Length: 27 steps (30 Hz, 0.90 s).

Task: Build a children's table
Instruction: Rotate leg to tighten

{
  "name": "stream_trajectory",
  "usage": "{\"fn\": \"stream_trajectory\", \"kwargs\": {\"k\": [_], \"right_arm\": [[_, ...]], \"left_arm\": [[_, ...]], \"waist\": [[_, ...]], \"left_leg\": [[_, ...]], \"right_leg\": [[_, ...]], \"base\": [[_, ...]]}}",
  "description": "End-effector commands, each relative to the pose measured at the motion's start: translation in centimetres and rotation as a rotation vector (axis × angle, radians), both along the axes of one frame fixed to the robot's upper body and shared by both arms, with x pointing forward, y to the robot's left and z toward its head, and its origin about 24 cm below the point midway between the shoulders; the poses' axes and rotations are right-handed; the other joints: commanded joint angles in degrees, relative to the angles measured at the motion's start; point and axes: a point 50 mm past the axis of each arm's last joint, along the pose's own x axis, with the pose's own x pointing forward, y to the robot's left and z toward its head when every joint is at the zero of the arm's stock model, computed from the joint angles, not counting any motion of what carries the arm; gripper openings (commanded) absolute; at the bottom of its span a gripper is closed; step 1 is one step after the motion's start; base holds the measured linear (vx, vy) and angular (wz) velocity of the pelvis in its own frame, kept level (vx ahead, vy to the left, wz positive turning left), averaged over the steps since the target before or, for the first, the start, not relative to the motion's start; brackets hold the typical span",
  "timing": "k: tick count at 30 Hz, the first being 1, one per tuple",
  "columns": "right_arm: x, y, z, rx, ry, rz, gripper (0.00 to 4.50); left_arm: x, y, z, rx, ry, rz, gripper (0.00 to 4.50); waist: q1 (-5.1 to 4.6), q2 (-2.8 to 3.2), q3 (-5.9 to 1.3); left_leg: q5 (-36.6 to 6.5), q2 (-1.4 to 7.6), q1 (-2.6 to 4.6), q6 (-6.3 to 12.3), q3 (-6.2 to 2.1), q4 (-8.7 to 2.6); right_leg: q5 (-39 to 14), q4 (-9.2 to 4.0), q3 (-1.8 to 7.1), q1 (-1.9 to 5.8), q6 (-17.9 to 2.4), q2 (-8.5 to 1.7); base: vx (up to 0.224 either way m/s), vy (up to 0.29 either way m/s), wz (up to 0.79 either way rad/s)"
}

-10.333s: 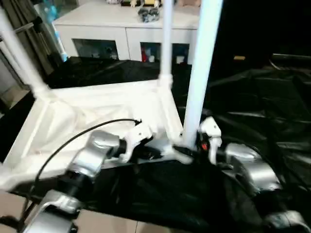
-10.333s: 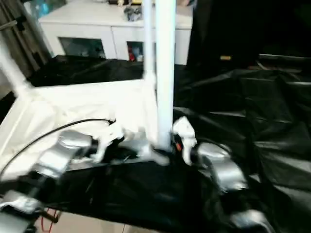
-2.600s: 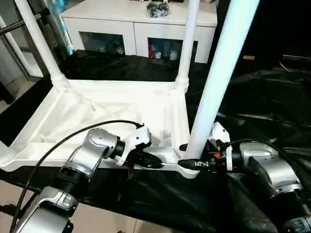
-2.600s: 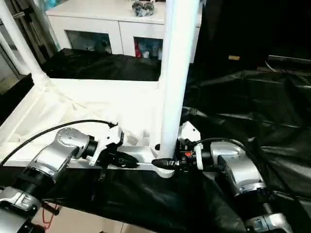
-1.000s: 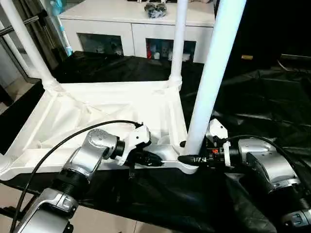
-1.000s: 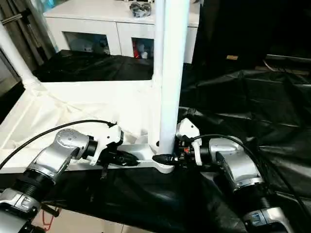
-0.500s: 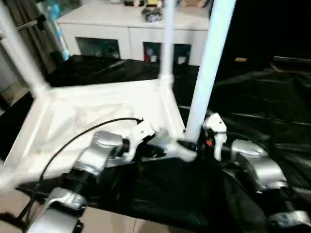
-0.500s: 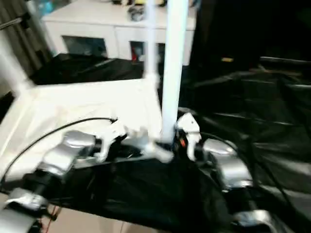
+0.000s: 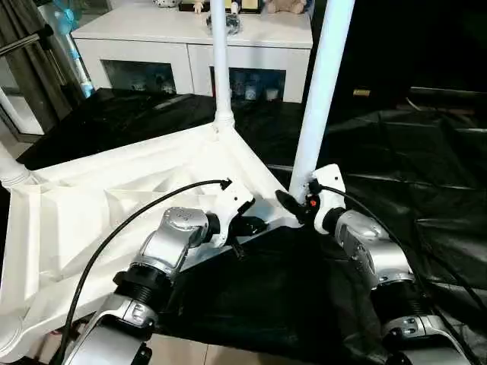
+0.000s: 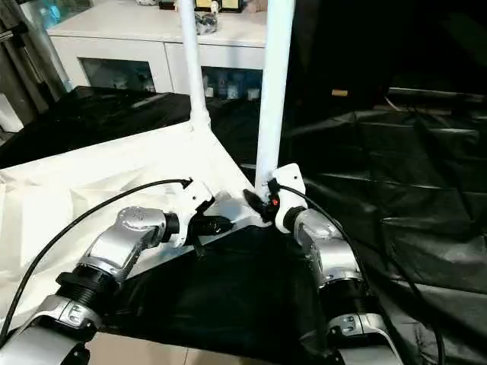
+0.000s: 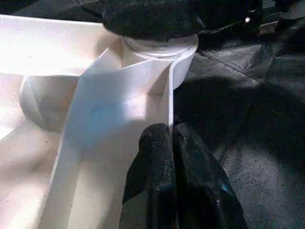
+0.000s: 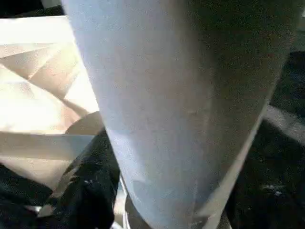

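The children's table lies upside down: its white ribbed tabletop rests on black sheeting, turned at an angle to me. Three white legs stand in its corner sockets: the near leg, a far leg and one at the left edge. My left gripper is shut on the tabletop's thin rim, just beside the near corner socket. My right gripper is closed around the base of the near leg, and one black finger lies against its side.
A white cabinet with glass doors stands behind the table, with small items on top. Crumpled black sheeting covers the surface to the right and under the arms. A black cable loops over my left forearm. Pale floor shows at the near left.
The tabletop has swung round, its left end coming toward me and the near corner shifting away. Both grippers have kept their hold and moved with it.
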Motion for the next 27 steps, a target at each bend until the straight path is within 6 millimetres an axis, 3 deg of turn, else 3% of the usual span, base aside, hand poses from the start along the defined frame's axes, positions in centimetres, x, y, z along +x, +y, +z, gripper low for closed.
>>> {"fn": "stream_trajectory", "kwargs": {"k": [1, 3, 4, 6, 7, 10, 11, 13, 16, 17, 21, 22, 25, 27], "right_arm": [[-2.4, 4.2, -2.4, 0.028, 0.126, 0.252, 2.89], [-2.7, 3.9, -2.1, 0.042, 0.115, 0.307, 2.89], [-3.4, 3.1, -1.5, 0.041, 0.093, 0.419, 2.89], [-4.3, 2.3, -1.1, 0.035, 0.090, 0.533, 2.89], [-4.7, 1.8, -1.0, 0.026, 0.095, 0.581, 2.89], [-5.6, 0.3, -1.1, 0.001, 0.140, 0.684, 2.89], [-5.9, -0.2, -1.0, -0.002, 0.166, 0.718, 2.89], [-6.2, -1.0, -0.9, -0.006, 0.204, 0.770, 2.89], [-6.2, -1.4, -0.6, -0.015, 0.220, 0.805, 2.89], [-6.3, -1.5, -0.6, -0.026, 0.230, 0.817, 2.89], [-6.3, -1.6, -0.7, -0.052, 0.245, 0.844, 2.56], [-6.3, -1.5, -0.7, -0.050, 0.246, 0.846, 2.46], [-6.4, -1.2, -0.7, -0.030, 0.258, 0.861, 2.26], [-6.6, -0.9, -0.8, -0.024, 0.262, 0.870, 2.22]], "left_arm": [[-0.2, -2.0, 1.0, -0.031, -0.054, -0.092, 0.00], [-0.3, -1.7, 1.1, -0.029, -0.057, -0.115, 0.00], [-0.3, -1.0, 1.4, -0.030, -0.064, -0.157, 0.00], [-0.3, -0.3, 1.7, -0.027, -0.074, -0.200, 0.00], [-0.4, 0.0, 1.8, -0.027, -0.073, -0.224, 0.00], [-0.7, 0.7, 1.8, -0.020, -0.058, -0.281, 0.00], [-0.8, 0.9, 1.8, -0.015, -0.053, -0.301, 0.00], [-0.9, 1.3, 2.0, -0.015, -0.045, -0.336, 0.00], [-0.9, 1.7, 2.2, -0.016, -0.041, -0.354, 0.00], [-0.9, 1.9, 2.2, -0.014, -0.037, -0.359, 0.00], [-1.0, 2.1, 1.9, -0.001, -0.027, -0.371, 0.00], [-1.0, 2.1, 1.8, -0.001, -0.026, -0.371, 0.00], [-1.1, 2.1, 1.9, -0.006, -0.024, -0.367, 0.00], [-1.1, 2.3, 1.8, -0.006, -0.023, -0.347, 0.00]], "waist": [[0.14, -0.13, -1.82], [0.30, -0.29, -1.90], [0.28, -0.69, -1.96], [0.82, -0.50, -2.35], [0.89, 0.02, -2.52], [1.21, -0.10, -2.66], [1.95, 0.06, -2.61], [2.32, -0.67, -2.61], [2.77, -0.23, -2.44], [2.91, 0.32, -2.37], [3.23, 0.09, -2.35], [3.21, -0.27, -2.40], [3.31, -0.44, -2.50], [3.26, 0.03, -2.51]], "left_leg": [[-20.2, 1.84, -0.52, 1.39, -0.68, -4.69], [-18.8, 1.88, -0.53, 1.93, -0.54, -4.54], [-18.1, 1.88, -0.52, 2.29, -0.37, -4.45], [-13.3, 1.95, -0.49, 4.37, -0.17, -3.97], [-11.1, 2.01, -0.45, 5.35, -0.04, -3.68], [-6.7, 1.92, -0.95, 7.21, -0.02, -3.32], [-6.0, 2.11, -0.85, 8.07, 0.11, -3.16], [-6.2, 2.26, -0.79, 8.16, 0.21, -3.20], [-7.4, 2.43, -0.63, 7.27, 0.18, -3.35], [-8.9, 2.47, -0.41, 6.03, 0.16, -3.44], [-9.6, 2.35, -0.47, 4.95, 0.11, -3.55], [-9.2, 2.35, -0.53, 4.92, 0.11, -3.53], [-7.1, 2.25, -0.63, 5.43, 0.13, -3.32], [-6.8, 2.24, -0.64, 5.61, 0.12, -3.29]], "right_leg": [[-19.2, -4.80, 2.16, 1.58, -10.4, -2.75], [-17.1, -4.57, 2.18, 1.74, -11.3, -2.73], [-16.3, -4.56, 2.24, 1.75, -11.5, -2.70], [-9.9, -3.94, 2.30, 2.09, -13.1, -2.73], [-5.7, -3.58, 2.25, 2.12, -14.3, -2.59], [0.7, -2.76, 1.94, 2.70, -16.2, -2.50], [0.9, -2.59, 1.83, 2.74, -16.8, -2.53], [-0.7, -2.60, 1.83, 2.74, -16.9, -2.64], [-4.2, -2.76, 1.88, 2.47, -16.6, -2.78], [-5.0, -2.96, 1.95, 2.36, -16.5, -2.71], [-6.5, -2.99, 2.01, 2.51, -15.9, -2.82], [-6.5, -2.94, 2.01, 2.59, -15.8, -2.81], [-4.9, -2.69, 2.02, 2.63, -15.7, -2.81], [-4.5, -2.71, 1.97, 2.56, -15.8, -2.76]], "base": [[0.000, 0.000, 0.00], [0.000, 0.000, 0.00], [0.000, 0.000, 0.00], [0.027, -0.008, 0.04], [0.055, -0.017, 0.09], [0.000, 0.000, 0.00], [0.000, 0.000, 0.00], [0.000, 0.000, 0.00], [0.000, 0.000, 0.00], [0.000, 0.000, 0.00], [0.000, 0.000, 0.00], [0.000, 0.000, 0.00], [0.000, 0.000, 0.00], [0.000, 0.000, 0.00]]}}
